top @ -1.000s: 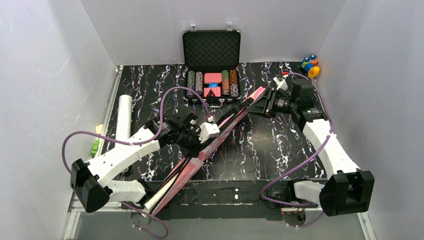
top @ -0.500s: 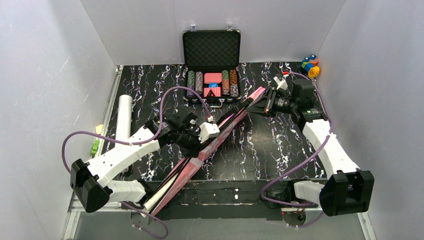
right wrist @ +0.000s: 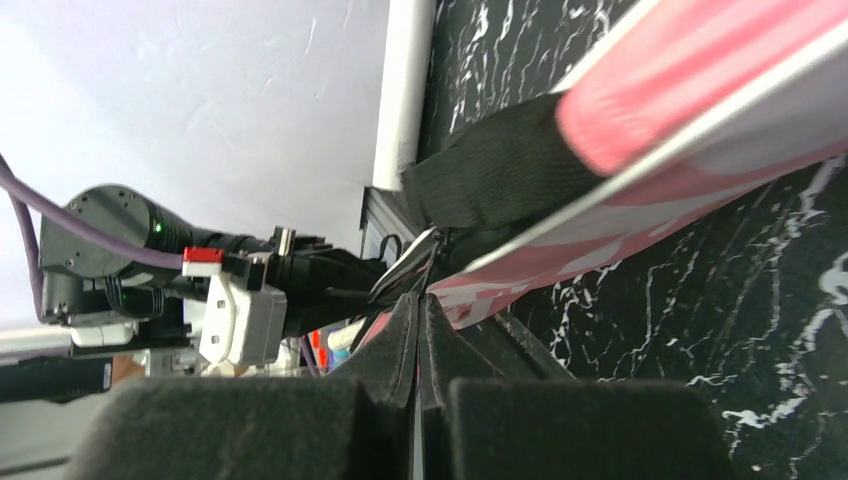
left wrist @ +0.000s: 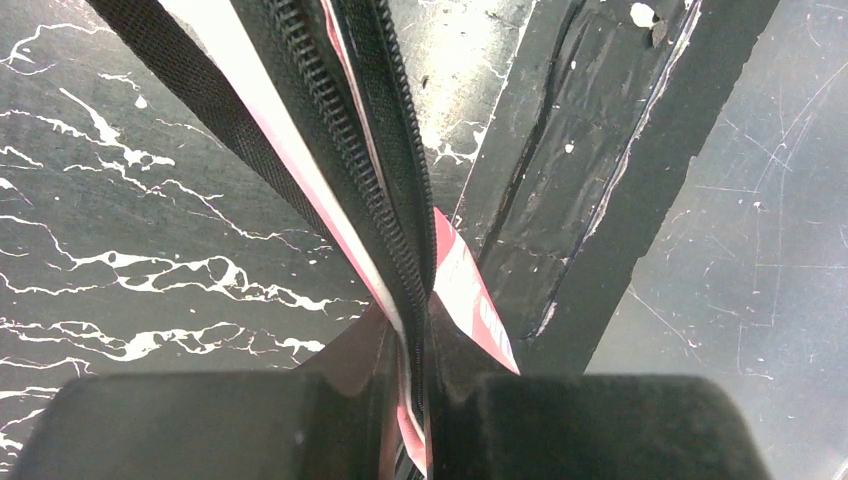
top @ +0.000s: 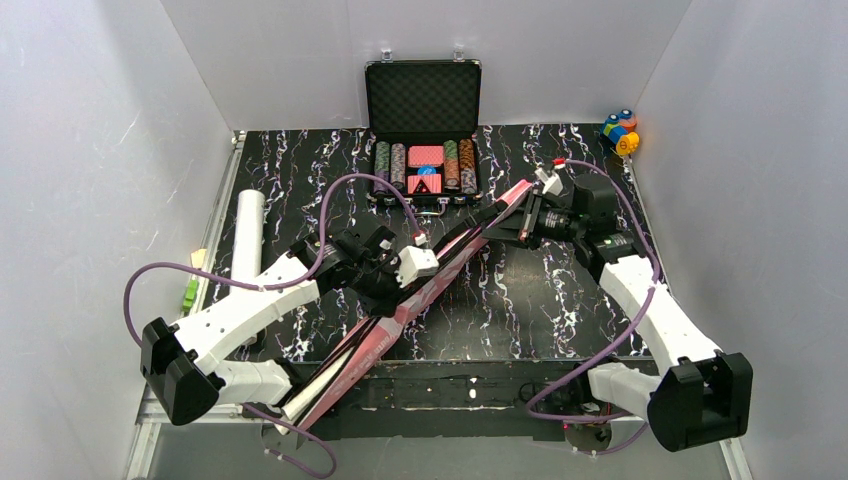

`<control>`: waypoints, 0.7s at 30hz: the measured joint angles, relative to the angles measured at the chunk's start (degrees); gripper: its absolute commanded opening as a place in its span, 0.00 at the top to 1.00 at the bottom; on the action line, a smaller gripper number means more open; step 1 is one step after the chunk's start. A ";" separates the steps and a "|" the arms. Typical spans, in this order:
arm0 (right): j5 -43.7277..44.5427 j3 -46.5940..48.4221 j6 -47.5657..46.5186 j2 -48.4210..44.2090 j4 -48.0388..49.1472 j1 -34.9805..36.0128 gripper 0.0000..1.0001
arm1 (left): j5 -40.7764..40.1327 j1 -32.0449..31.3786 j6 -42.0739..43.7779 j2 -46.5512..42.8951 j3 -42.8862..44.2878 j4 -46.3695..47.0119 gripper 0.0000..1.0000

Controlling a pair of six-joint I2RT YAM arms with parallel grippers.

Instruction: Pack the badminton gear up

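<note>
The cover point(left wrist: 468, 295) is being pinched at its zip point(left wrist: 352, 170) between the jaws of the left gripper point(left wrist: 420, 372). That hold should be pulling it taut while the zip is being drawn shut. The jaws of the right gripper point(right wrist: 419, 300) are being pressed together, with the cover's edge just ahead of their tips, beside the strap point(right wrist: 490, 175). Whether the pull is being caught cannot be told. Both arms are being stretched forward, wrists well above the table.

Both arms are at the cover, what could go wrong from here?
The right gripper pinches at most the thin zip pull with just its fingertips, so it may slip. The cover's far end hangs close to the open chip case; a tug might hit it.
</note>
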 measured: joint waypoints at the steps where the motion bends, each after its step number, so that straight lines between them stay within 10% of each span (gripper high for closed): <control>1: 0.35 -0.04 0.17 -0.37 0.09 1.11 0.99 | 0.04 0.00 0.00 0.00 0.00 0.02 1.00; 21: 5.75 -2.10 4.44 3.26 5.77 24.52 0.99 | -0.76 0.37 -2.84 0.00 0.87 0.90 1.00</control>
